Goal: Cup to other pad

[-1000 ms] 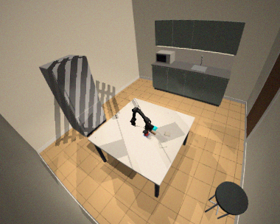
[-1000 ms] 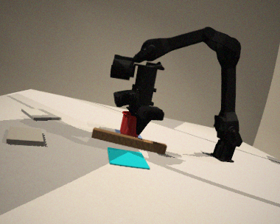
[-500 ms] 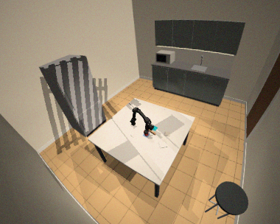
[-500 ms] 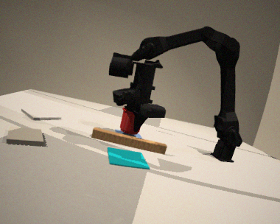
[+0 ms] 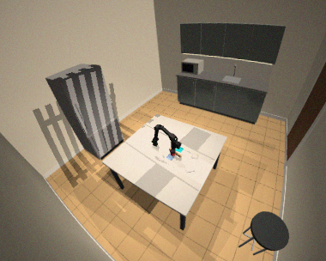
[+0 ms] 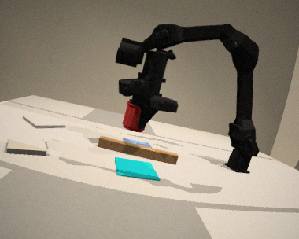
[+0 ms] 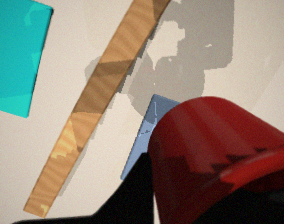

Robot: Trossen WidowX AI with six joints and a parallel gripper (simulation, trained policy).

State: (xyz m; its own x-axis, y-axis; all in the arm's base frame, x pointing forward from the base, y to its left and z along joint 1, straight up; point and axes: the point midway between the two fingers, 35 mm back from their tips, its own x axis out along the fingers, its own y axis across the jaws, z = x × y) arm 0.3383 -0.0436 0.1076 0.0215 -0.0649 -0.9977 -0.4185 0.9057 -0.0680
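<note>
The red cup is off the table, tilted a little, above the blue pad. My gripper is shut on the cup's wall; in the wrist view one dark finger is outside the wall, and the other is largely hidden at the cup's mouth. The cup hides part of the blue pad in the wrist view. The cyan pad lies flat with nothing on it. No marbles can be seen; the cup's inside is hidden.
A wooden bar lies between the two pads, lower than the cup. A flat pale block and a thin grey angled piece lie farther left on the table in the exterior view.
</note>
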